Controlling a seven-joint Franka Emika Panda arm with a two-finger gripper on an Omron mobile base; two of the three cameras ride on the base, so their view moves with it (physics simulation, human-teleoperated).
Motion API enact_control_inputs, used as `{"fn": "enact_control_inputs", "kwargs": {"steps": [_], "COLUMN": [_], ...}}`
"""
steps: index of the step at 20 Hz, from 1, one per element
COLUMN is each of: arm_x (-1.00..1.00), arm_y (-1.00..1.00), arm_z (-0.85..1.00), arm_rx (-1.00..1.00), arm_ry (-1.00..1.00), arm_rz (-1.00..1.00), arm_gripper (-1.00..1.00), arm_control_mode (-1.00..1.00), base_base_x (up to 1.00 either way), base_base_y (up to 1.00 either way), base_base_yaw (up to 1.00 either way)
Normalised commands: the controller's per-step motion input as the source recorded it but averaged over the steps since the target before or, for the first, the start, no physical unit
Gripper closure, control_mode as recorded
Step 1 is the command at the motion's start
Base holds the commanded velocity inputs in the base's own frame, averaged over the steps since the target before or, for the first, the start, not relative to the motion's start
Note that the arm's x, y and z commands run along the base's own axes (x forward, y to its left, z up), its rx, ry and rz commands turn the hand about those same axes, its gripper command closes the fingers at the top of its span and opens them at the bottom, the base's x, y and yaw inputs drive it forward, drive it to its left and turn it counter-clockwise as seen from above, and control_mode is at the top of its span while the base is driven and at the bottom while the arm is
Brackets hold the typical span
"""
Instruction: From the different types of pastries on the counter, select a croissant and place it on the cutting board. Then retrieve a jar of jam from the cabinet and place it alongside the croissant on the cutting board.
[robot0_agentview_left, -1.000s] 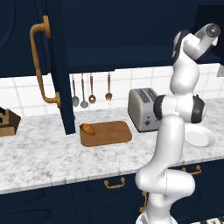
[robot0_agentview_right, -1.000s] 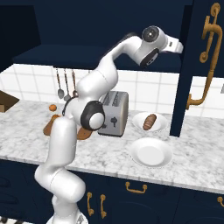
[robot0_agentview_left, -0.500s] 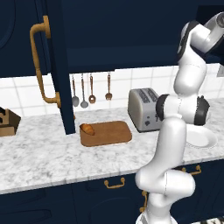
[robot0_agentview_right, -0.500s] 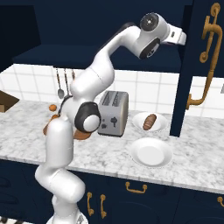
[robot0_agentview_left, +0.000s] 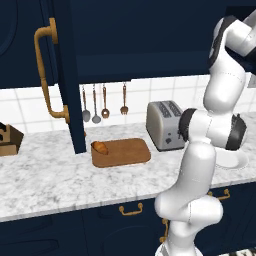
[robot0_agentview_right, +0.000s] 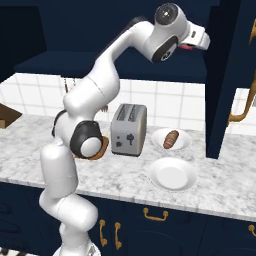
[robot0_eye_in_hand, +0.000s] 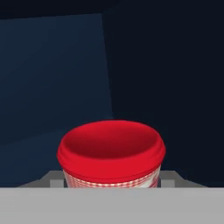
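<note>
I have the arm stretched high, with the gripper (robot0_agentview_right: 202, 41) at the upper right of the right base view, drawing back out of the open cabinet (robot0_agentview_right: 220, 75) with the jar held. In the hand view the jar of jam (robot0_eye_in_hand: 111, 153) sits at lower centre, its red lid facing the camera and very near, dark cabinet walls behind it. The jaws are already pinching the jar. The croissant (robot0_agentview_left: 100, 147) already lies on the left end of the cutting board (robot0_agentview_left: 125, 151), at centre of the left base view, so I judge the first half done and the jar pickup in hand. To do this well, I would keep the jar centred between the fingers and confirm the hold while drawing back. I would keep pulling straight out of the cabinet, watching the door edge and shelf, before swinging down past the toaster (robot0_agentview_left: 164, 124). The bare right part of the board looks like the spot to aim for, beside the croissant without nudging it.
</note>
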Motion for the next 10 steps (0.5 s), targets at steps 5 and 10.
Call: {"fn": "enact_control_inputs", "kwargs": {"steps": [5, 10], "arm_x": [-0.71, -0.75], "arm_y": [0.87, 1.0], "arm_z": [-0.3, -0.78], "arm_rx": [0.03, 0.08], "arm_ry": [0.0, 0.0], "arm_rz": [0.01, 0.07], "arm_gripper": [1.0, 1.0], "arm_control_mode": [-1.0, -1.0], "base_base_x": [0.0, 0.0], "base_base_y": [0.0, 0.0], "base_base_yaw": [0.0, 0.0]}}
